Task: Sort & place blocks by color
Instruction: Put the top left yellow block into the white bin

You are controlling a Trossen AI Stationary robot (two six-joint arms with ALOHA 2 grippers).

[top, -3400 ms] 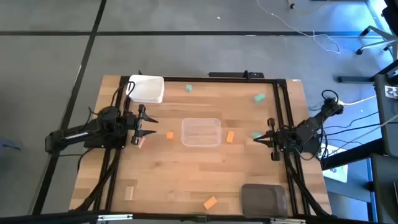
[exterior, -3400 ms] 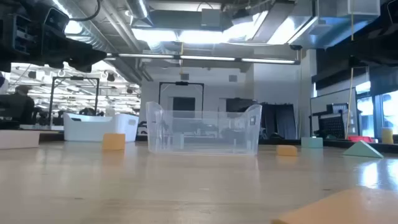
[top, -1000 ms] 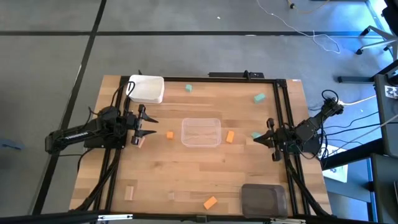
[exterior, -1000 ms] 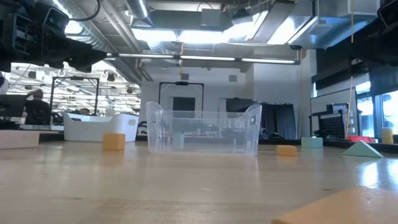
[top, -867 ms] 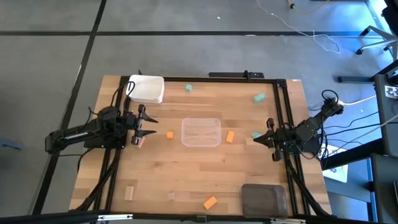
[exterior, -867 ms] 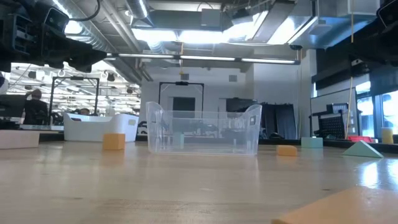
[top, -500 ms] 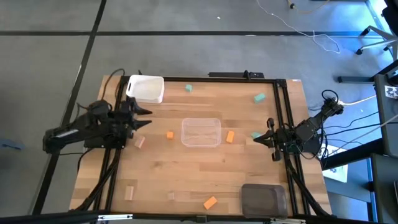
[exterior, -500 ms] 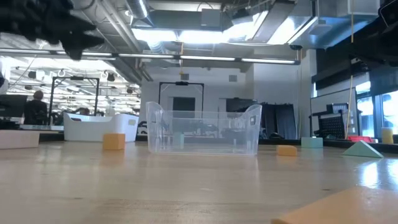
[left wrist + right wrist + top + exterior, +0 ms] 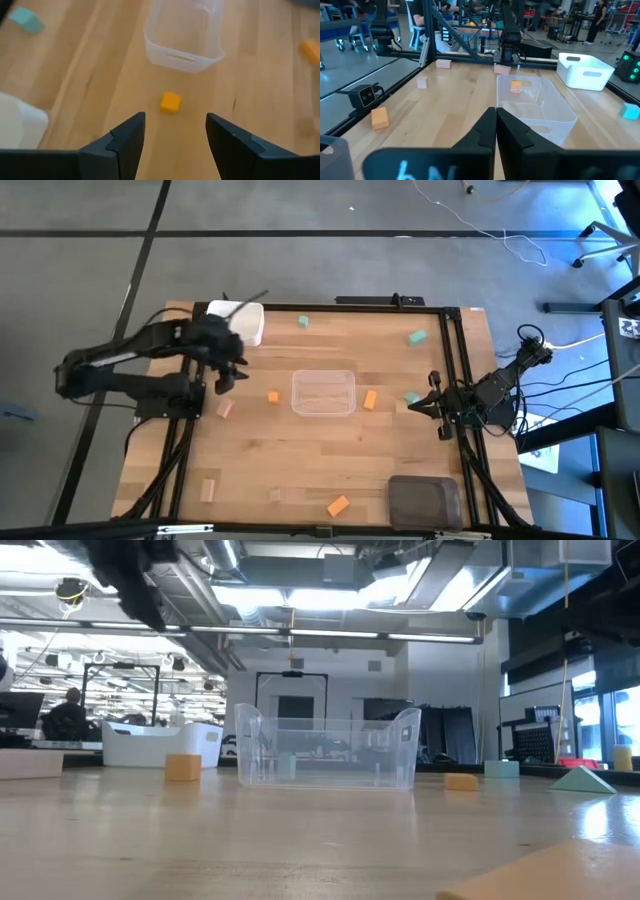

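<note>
While the left gripper point(image 9: 232, 372) hangs over the left part of the wooden table point(image 9: 300, 470), its two dark fingers point(image 9: 127, 137) stand spread apart with nothing between them. Just behind it sits the white tub point(image 9: 240, 323), a smooth opaque box with rounded corners at the table's far left corner. A pale tan block point(image 9: 224, 409) lies on the boards near the gripper, and another tan block point(image 9: 208, 490) lies near the front left edge. An orange cube point(image 9: 272, 396) rests between the gripper and the clear tub point(image 9: 323, 392), a thin-walled see-through plastic box at the table's middle. Right of that tub lies an orange block point(image 9: 370, 399), an oblong set at a tilt. A third orange block point(image 9: 338, 505) lies near the front edge, beside the dark grey tub point(image 9: 424, 499). Teal blocks sit along the far side: one teal block point(image 9: 303, 322) behind the clear tub, another teal piece point(image 9: 417, 337) farther right. A teal wedge point(image 9: 412, 396) lies just before the right gripper point(image 9: 412, 406), whose fingers are pressed together, empty, at the table's right edge.
</note>
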